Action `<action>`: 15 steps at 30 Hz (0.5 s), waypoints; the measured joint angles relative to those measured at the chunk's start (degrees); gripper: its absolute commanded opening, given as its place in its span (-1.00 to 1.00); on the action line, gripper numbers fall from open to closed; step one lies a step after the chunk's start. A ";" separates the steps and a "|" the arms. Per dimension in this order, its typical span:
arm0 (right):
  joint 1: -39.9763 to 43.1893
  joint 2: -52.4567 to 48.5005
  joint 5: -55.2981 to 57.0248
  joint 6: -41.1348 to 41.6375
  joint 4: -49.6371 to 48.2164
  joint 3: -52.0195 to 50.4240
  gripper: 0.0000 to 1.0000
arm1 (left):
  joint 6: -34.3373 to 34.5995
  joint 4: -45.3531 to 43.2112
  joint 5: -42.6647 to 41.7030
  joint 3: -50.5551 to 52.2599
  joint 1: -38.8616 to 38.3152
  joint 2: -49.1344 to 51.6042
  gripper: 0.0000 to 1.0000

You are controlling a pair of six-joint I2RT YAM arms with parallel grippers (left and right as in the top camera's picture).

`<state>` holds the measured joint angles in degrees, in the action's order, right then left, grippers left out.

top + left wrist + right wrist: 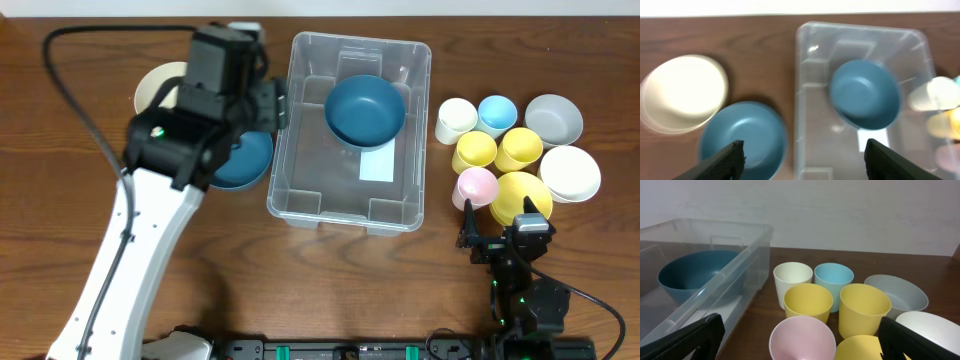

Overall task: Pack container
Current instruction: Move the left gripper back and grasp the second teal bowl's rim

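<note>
Left of the container (305,170), toward the desk's far edge, the left gripper (805,150) is hovering released near the blue bowl (742,137), needing a square rim pinch; the right gripper (800,330) is idling, fingers spread empty.

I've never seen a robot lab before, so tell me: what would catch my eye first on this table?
First, the big clear plastic bin in the middle of the table, with a single dark blue bowl sitting in it. To its right stands a cluster of pastel cups and bowls, and on its left the white and black left arm hangs over a second blue bowl.
</note>
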<state>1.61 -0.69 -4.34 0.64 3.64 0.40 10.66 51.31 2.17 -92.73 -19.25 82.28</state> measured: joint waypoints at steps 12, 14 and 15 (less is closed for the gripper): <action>0.00 0.00 0.00 0.00 -0.02 0.00 0.99 | 11.63 10.47 4.85 2.16 17.84 -1.16 0.96; 0.00 0.00 0.00 0.00 0.00 0.00 0.99 | 14.32 10.12 4.68 4.33 20.59 -1.16 0.96; -0.02 0.00 0.00 0.00 -0.02 0.00 0.98 | 15.47 9.70 4.24 5.97 21.92 -1.16 0.96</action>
<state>1.58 -0.69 -4.34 0.64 3.62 0.40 26.13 61.01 6.42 -86.76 2.68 81.12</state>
